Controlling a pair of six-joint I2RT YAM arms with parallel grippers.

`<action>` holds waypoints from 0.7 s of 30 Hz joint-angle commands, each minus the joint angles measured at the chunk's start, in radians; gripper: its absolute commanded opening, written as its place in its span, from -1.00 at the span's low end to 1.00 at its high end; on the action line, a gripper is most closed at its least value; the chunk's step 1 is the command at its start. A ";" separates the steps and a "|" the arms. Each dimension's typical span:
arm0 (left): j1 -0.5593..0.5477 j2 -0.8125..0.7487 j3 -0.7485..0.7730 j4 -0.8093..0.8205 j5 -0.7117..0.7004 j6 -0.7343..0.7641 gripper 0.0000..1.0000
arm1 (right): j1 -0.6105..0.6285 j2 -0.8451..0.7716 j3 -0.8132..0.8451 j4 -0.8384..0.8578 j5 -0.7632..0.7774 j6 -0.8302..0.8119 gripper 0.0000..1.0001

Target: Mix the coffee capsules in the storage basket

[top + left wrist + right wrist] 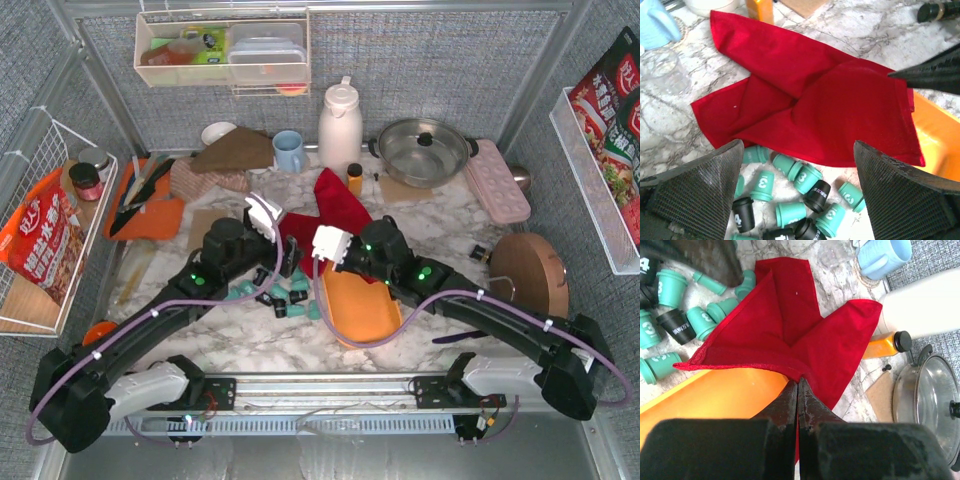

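Several teal and black coffee capsules (807, 177) lie loose on the marble, left of the orange storage basket (362, 310); from above the capsules (285, 295) sit between the two arms. A red cloth (815, 100) is spread behind them, one corner draped over the basket's far end (715, 395). My left gripper (797, 147) hangs open over the capsules, holding nothing. My right gripper (798, 381) is shut, its tips pinching the hem of the red cloth (790, 325) above the basket, which shows no capsules inside.
Behind the cloth stand a blue mug (289, 150), a white thermos (340, 125), a small orange bottle (354, 178) and a lidded pot (425, 150). A pink egg tray (497, 180) and a round wooden board (528, 272) sit right. Wire racks line both side walls.
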 commanded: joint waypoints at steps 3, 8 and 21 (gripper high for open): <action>0.000 0.016 -0.087 0.305 0.173 0.077 0.99 | -0.011 -0.012 0.049 -0.021 -0.045 0.012 -1.00; -0.009 0.053 -0.114 0.414 0.273 0.048 0.99 | -0.027 -0.031 0.066 -0.011 -0.081 0.039 -1.00; -0.015 0.217 -0.067 0.539 0.350 0.107 0.99 | -0.045 -0.078 0.088 0.012 -0.191 0.074 -1.00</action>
